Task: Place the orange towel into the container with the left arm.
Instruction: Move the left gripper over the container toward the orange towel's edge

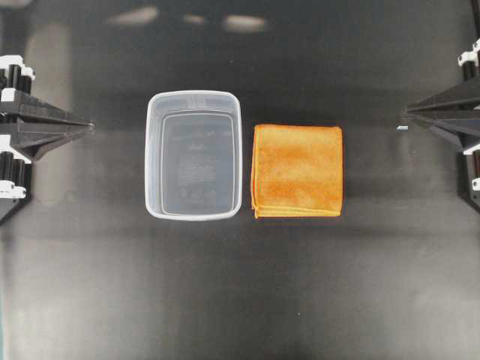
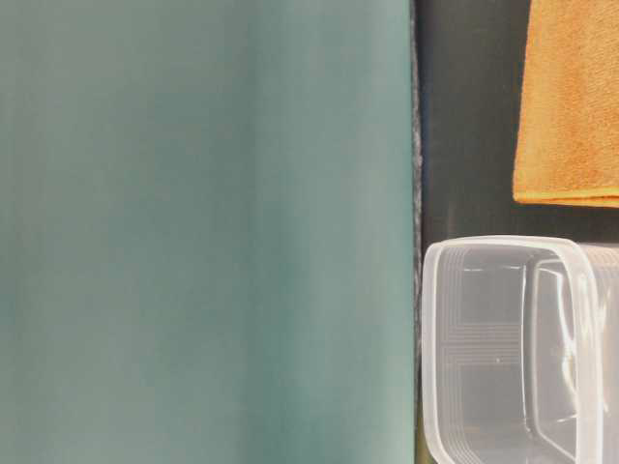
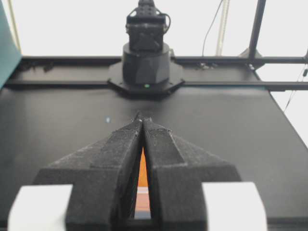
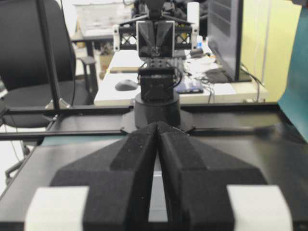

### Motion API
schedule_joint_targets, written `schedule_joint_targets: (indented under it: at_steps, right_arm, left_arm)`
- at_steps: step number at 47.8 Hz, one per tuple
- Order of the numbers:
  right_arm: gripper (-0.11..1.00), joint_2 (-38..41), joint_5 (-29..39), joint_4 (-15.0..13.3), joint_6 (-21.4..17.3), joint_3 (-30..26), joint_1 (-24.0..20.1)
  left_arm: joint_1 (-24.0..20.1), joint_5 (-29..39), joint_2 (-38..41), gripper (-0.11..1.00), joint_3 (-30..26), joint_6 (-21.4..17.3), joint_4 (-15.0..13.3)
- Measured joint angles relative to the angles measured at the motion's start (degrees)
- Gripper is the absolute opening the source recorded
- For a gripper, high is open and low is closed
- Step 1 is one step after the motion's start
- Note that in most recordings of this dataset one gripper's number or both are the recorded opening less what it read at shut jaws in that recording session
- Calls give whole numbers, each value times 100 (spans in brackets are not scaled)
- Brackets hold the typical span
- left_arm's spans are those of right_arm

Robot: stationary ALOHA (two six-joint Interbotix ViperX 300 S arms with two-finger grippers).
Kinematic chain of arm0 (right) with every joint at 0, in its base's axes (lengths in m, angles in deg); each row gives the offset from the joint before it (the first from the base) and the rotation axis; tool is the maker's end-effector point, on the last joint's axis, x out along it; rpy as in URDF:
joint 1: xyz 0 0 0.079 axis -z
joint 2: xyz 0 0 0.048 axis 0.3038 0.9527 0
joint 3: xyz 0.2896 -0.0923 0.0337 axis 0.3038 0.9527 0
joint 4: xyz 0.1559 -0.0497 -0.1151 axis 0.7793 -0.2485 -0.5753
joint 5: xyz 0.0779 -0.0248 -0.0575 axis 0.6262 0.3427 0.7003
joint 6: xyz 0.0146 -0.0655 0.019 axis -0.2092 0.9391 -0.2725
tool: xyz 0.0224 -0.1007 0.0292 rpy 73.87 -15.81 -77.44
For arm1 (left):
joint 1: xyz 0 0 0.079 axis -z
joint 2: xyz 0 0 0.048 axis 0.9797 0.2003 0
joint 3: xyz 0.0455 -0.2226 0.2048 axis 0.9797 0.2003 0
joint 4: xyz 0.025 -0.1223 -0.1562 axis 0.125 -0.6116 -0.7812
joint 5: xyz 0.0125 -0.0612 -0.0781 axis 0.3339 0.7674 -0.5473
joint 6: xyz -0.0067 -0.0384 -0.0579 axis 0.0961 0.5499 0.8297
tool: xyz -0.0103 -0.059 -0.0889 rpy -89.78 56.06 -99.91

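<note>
Tub (image 1: 193, 105) mid-table; folded orange towel (image 1: 298, 171) just beside it at 3 o'clock. Left gripper (image 1: 88, 127) at 9, right gripper (image 1: 405, 114) at 3: both pincers together, holding nothing.

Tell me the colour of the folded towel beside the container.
Orange, plain with no pattern; the towel shows best in the overhead view, right of the container.

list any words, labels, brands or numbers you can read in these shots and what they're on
None can be read.
Container: faint moulded marks on its floor, seen from overhead, too small and blurred to read.
Orange towel: no tag or print visible.
Left gripper and right gripper: plain black fingers, no lettering.
Desk clutter behind the right arm's view: nothing legible.
</note>
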Motion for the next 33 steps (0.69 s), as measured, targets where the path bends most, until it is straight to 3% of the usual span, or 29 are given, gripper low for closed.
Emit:
schedule_joint_targets:
  at_steps: [3,12,29,33]
  right_arm:
    - [4,9,9,0,-9,9,0]
    - [-1,26,0,44,-167,26,-9]
    - [0,0,563,44,-316,35,79]
    - [7,-18,712,53,-316,35,97]
  left_arm:
    - [0,35,26,5,0,62,35]
    - [9,624,756,0,-325,316,202]
    - [-9,2681,2004,0,-1863,246,220]
    - [-26,3120,2373,0,-2268,255,211]
